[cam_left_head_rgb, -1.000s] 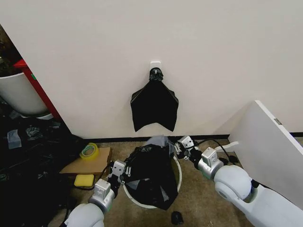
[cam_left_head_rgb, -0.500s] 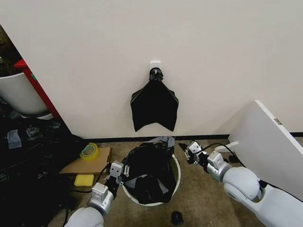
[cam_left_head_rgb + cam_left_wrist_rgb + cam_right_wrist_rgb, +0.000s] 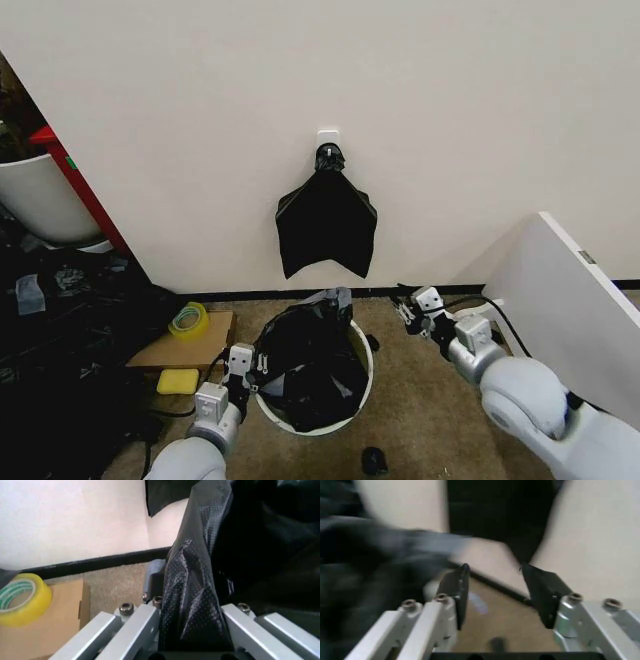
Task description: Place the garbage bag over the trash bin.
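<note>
L arm: low at the left of the head view, grey-white wrist reaching fwd and up.
L end effector [image 3: 252,362]: silver metal fingers [image 3: 135,628] clamped on a fold of the thin glossy black plastic garbage bag [image 3: 197,603], film bunched between them in the left wrist view.
R arm: large white rounded forearm coming in from lower right of the head view, wrist angled up-left.
R end effector [image 3: 406,305]: held in the air, apart from the L one; dark pads [image 3: 457,588] on silver fingers spread wide w/ nothing between them in the right wrist view.
</note>
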Robot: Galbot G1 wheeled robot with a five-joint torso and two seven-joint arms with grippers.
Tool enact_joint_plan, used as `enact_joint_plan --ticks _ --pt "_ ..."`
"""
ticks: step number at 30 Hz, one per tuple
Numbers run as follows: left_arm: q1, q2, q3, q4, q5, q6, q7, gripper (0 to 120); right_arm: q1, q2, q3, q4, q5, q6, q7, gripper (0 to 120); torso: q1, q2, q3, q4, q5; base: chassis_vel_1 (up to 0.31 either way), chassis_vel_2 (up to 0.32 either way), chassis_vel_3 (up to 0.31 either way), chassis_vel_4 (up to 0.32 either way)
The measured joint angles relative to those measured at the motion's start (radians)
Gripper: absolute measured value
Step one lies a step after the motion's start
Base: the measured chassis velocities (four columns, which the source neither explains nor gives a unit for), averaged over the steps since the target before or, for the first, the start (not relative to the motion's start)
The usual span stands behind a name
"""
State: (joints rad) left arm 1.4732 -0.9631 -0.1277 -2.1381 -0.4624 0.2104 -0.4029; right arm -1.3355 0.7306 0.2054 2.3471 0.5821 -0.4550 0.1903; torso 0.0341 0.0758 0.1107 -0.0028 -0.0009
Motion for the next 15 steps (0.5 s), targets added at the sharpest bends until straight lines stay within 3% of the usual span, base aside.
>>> enact_joint_plan --ticks 3,5,8,12,14,15 --pt "-0.003 -0.001 0.004 0.001 0.001 0.002 0.0 1 -0.041 0.015 -0.013 0.049 0.007 -0.022 0.0 51 0.0 0.0 0.0 0.0 -0.0002 0.0 0.0 0.0 0.0" --pt "-0.001 -0.001 0.008 -0.003 0.006 0.003 0.001 1 -0.053 0.041 -0.04 0.073 0.021 -0.046 -0.001 63 0.0 0.0 0.0 0.0002 0.0003 0.0 0.0 0.0 0.0" --pt "0.005 0.001 0.009 -0.007 0.016 0.003 0.005 1 -0.044 0.056 -0.05 0.071 0.043 -0.055 0.0 69 0.0 0.0 0.0 0.0003 0.0003 0.0 0.0 0.0 0.0" --pt "0.033 0.004 0.008 -0.013 0.047 -0.004 0.017 1 -0.017 0.084 -0.068 0.063 0.13 -0.082 0.005 88 0.0 0.0 0.0 0.0005 0.0002 0.0 0.0 0.0 0.0" --pt "0.036 0.003 0.008 -0.015 0.054 -0.005 0.019 1 -0.012 0.091 -0.075 0.058 0.137 -0.089 0.005 88 0.0 0.0 0.0 0.0005 0.0001 0.0 0.0 0.0 0.0" --pt "0.038 0.001 0.008 -0.016 0.06 -0.007 0.021 1 -0.007 0.102 -0.086 0.044 0.128 -0.094 0.004 83 0.0 0.0 0.0 0.0004 0.0003 0.0 0.0 0.0 0.0"
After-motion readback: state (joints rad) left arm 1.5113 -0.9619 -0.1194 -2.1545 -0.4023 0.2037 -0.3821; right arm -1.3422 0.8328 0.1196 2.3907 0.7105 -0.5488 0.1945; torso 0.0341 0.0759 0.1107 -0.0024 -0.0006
